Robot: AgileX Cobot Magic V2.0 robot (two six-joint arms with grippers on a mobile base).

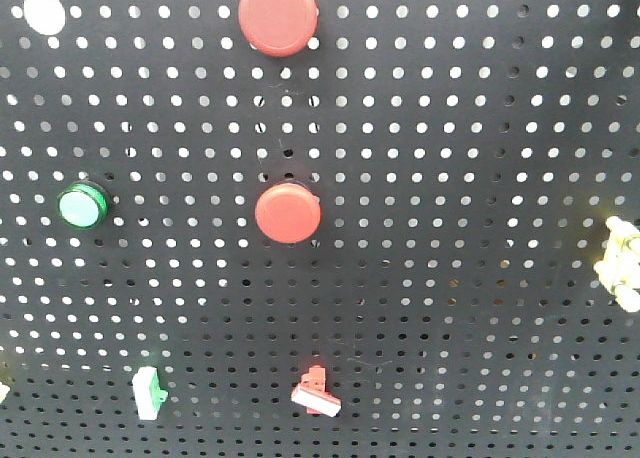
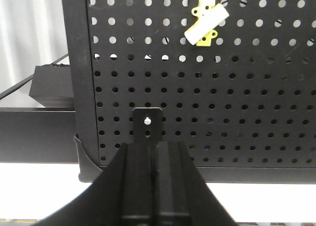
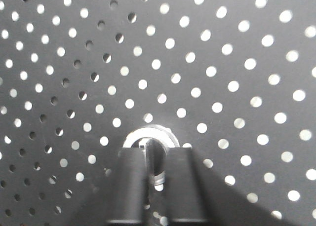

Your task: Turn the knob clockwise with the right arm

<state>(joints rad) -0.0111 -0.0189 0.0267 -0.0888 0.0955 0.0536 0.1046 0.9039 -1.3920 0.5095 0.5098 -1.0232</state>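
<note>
Black perforated pegboard panel (image 1: 450, 178) fills the front view. Only here do we get the 2 round red push buttons, 1 at the top (image 1: 278, 16) and 1 mid-board (image 1: 288, 213). A round green push button (image 1: 82, 206) sits off to their left and a white round disc (image 1: 44, 12) in the top left corner. Low down are a small green-and-white switch (image 1: 148, 392) and a small red-and-white switch (image 1: 316, 392), and a pale yellow plastic fitting (image 1: 622, 263) pokes in at the right edge.

Over to the right wrist view, the only 1 showing the silver round metal knob (image 3: 148, 135). It is mounted on the panel, low and centre in frame, very close. The right gripper (image 3: 155, 159) is on it: 2 black fingers (image 3: 131, 186) flank the knob's raised centre bar, jaws drawn in and clamped against it. The arm meets the board at an angle, and the fingers are a little blurred.

The left wrist view alone gives the board's lower left corner, with a yellow plastic bracket carrying a white block (image 2: 207, 22) high up. A small black plate with a screw (image 2: 147, 123) lies just past the fingertips; whether they touch it, I cannot tell. The left gripper (image 2: 152, 154) has its jaws together, only a thin seam between them, gripping nothing. It points level at the panel's bottom rows, above a white surface (image 2: 39, 191).
</note>
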